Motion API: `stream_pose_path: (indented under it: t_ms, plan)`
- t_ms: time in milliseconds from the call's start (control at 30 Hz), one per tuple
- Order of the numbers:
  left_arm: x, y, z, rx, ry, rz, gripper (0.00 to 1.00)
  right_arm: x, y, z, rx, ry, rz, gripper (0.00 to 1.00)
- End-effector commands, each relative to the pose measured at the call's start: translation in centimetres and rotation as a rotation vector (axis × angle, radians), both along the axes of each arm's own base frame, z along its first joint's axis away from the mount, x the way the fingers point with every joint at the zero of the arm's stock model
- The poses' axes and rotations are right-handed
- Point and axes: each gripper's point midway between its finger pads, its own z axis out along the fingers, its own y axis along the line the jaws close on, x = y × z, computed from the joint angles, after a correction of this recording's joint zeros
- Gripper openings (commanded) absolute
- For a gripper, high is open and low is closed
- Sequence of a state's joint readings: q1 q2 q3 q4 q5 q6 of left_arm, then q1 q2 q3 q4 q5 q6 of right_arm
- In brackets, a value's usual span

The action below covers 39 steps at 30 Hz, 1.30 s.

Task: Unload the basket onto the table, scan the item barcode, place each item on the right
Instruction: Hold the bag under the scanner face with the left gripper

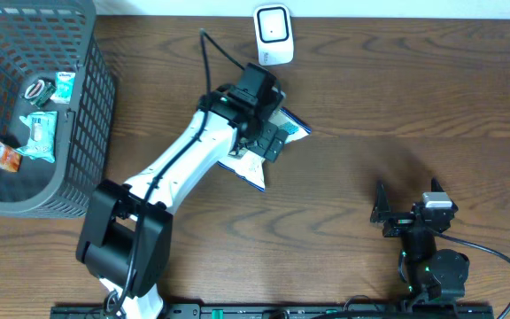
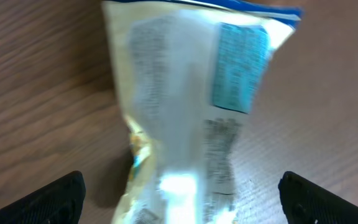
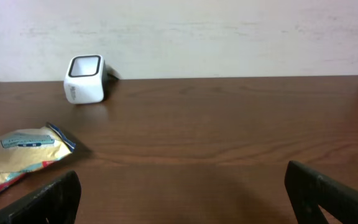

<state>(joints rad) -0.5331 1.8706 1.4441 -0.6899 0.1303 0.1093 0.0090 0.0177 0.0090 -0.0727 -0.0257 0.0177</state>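
The item, a white and pale-yellow snack packet with a blue label and blue top edge, lies flat on the wooden table. My left gripper hovers right over it, open wide, one black finger on each side and neither touching. From overhead the left gripper covers most of the packet. The white barcode scanner stands at the table's back edge, beyond the packet. My right gripper rests near the front right, open and holding nothing. Its wrist view shows the scanner and the packet far left.
A grey mesh basket stands at the back left with several small packets inside. The left arm's black cable runs along the arm. Bare wood lies between the packet and the right gripper.
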Motion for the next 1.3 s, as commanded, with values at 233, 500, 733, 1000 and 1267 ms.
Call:
stream_pose_path:
  t_ms: [233,500,733,1000,1267]
  plan:
    - [-1.2,-1.1,-4.4,0.076,0.056,-0.148,0.98,0.0,-0.2,-0.1,0.010,0.001,-0.012,0.99]
    - [1.8,1.4,-7.8,0.247,-0.020,-0.018,0.66,0.0,-0.2,-0.1,0.010,0.001,-0.012,0.99]
    - [4.4,0.0,-5.1,0.095,-0.097,0.231,0.33,0.0,-0.2,-0.1,0.010,0.001,-0.012,0.99]
    - [7.1,-0.5,0.8,-0.110,-0.167,0.493,0.24,0.0,-0.2,-0.1,0.011,0.001,-0.012,0.99]
    - [9.2,2.6,2.7,-0.248,-0.160,0.771,0.25,0.0,-0.2,-0.1,0.010,0.001,-0.012,0.99]
